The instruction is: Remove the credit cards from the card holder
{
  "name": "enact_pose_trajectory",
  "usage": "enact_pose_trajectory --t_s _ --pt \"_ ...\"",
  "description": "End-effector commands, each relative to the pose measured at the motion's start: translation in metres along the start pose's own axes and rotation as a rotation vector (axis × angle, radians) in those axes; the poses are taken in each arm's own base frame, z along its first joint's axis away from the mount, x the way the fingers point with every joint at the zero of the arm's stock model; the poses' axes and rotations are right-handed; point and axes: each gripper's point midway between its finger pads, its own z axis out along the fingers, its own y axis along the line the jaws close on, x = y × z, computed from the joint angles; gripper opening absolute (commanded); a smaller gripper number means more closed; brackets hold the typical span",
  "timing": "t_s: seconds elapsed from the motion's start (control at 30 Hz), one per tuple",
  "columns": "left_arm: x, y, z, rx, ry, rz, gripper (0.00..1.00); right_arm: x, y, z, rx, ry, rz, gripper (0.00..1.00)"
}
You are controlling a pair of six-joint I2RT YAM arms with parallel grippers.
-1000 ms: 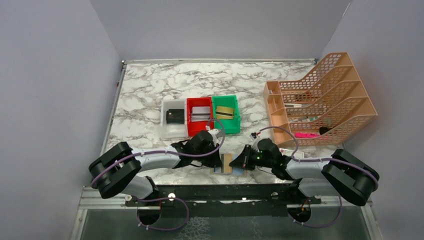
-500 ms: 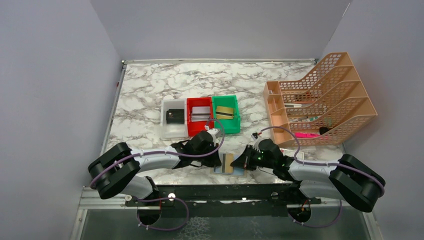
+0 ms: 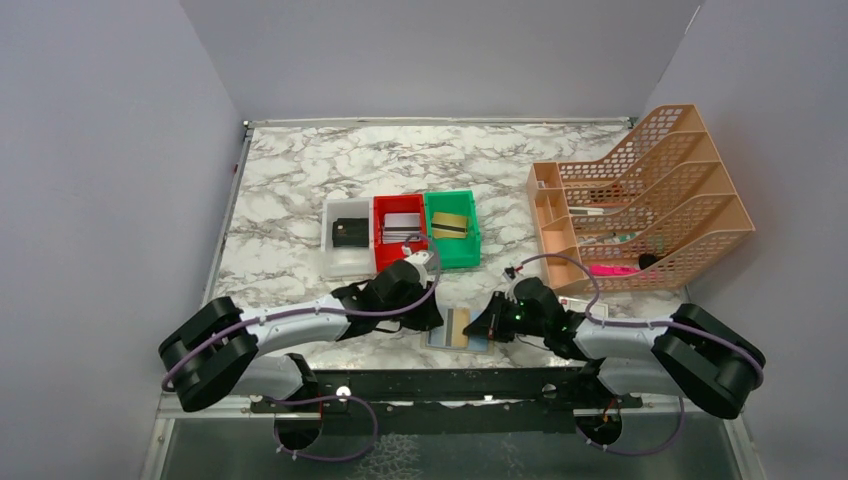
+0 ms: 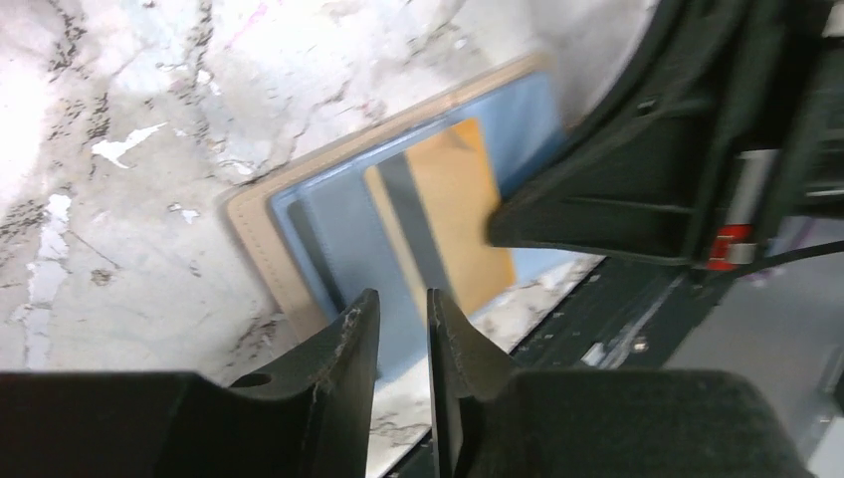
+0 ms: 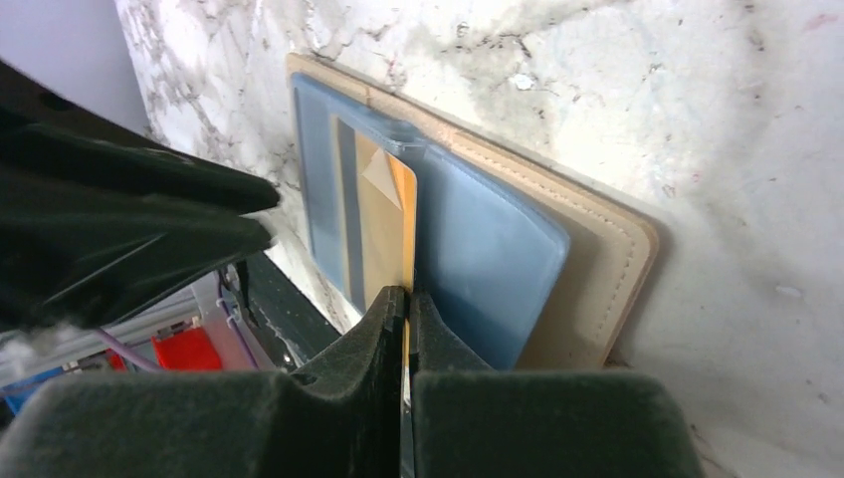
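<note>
The tan card holder [image 3: 478, 343] lies open near the table's front edge, its bluish sleeves [image 5: 478, 249] facing up. One of the credit cards, gold with a dark stripe [image 5: 383, 224], sticks partly out of a sleeve. My right gripper [image 5: 408, 294] is shut on this card's near edge. My left gripper [image 4: 403, 299] hovers over the holder's left sleeve [image 4: 338, 229], its jaws a narrow gap apart with nothing between them. In the top view the left gripper [image 3: 432, 318] and right gripper [image 3: 482, 325] flank the holder.
Behind the holder stand a white bin [image 3: 345, 262] with a black item [image 3: 349, 233], a red bin [image 3: 383, 250] with grey cards [image 3: 401, 224], and a green bin [image 3: 466, 252] with a gold card [image 3: 450, 224]. A peach file rack [image 3: 640, 200] fills the right side.
My left gripper's jaws have parted slightly and the left arm's elbow has swung outward to the left. The right gripper stays clamped on the gold card.
</note>
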Motion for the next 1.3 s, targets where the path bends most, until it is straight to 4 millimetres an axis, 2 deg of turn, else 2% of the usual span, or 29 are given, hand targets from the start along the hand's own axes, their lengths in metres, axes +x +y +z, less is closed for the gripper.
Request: enact_pose_trajectory --t_s 0.0,0.07,0.17,0.4,0.6,0.83,1.07,1.27 --pt "-0.027 -0.026 -0.014 0.088 -0.108 0.007 0.35 0.003 -0.007 0.008 0.028 0.023 -0.009 0.06" --pt "-0.035 -0.038 -0.017 0.134 -0.129 0.015 0.44 0.004 -0.005 0.011 0.015 0.037 -0.004 0.06" --pt "-0.035 -0.044 -0.014 0.162 -0.115 0.022 0.47 0.005 -0.005 0.016 0.018 0.048 -0.001 0.06" --pt "-0.004 -0.035 0.012 0.145 0.017 0.011 0.47 0.004 -0.007 0.017 0.029 0.043 -0.006 0.06" --pt "0.019 -0.012 0.026 0.048 0.086 -0.007 0.41 0.003 -0.011 0.015 0.05 0.034 -0.012 0.06" --pt "0.031 0.017 0.022 -0.08 0.098 -0.021 0.35 -0.005 -0.017 0.007 0.092 -0.013 -0.033 0.09" --pt "0.037 0.024 0.024 -0.108 0.119 -0.028 0.32 -0.008 -0.007 -0.001 0.043 -0.025 -0.036 0.1" --pt "0.037 0.024 0.024 -0.111 0.121 -0.025 0.29 -0.014 -0.014 -0.009 0.074 -0.072 -0.02 0.1"
